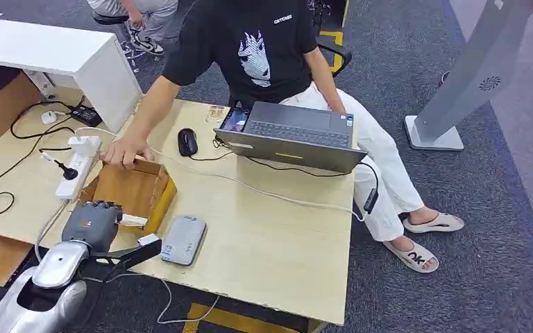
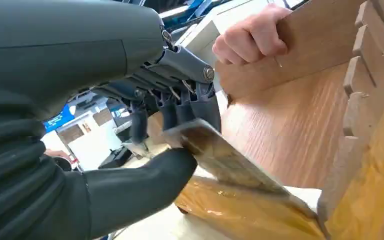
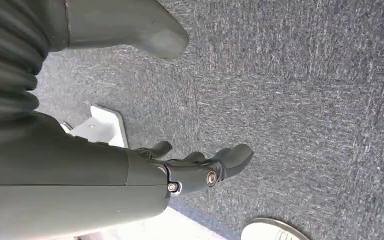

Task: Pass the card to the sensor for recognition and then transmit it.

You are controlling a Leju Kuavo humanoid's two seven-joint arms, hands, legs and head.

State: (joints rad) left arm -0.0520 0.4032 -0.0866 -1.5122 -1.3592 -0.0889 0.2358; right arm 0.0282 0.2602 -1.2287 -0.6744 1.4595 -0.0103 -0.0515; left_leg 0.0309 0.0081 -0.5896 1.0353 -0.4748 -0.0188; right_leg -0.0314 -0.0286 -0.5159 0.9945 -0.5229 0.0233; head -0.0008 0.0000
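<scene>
Sandal (image 1: 416, 258) strap, seemingly "OK"

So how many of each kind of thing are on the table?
Laptop: 1
Mouse: 1
Phone: 1
Power strip: 1
Box: 1
Sensor: 1
Card: 1, held in the left hand
Total: 7

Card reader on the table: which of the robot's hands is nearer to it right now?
Left. The left hand is at the wooden box beside the grey card reader, pinching a card. The right hand hangs over the carpet.
</scene>
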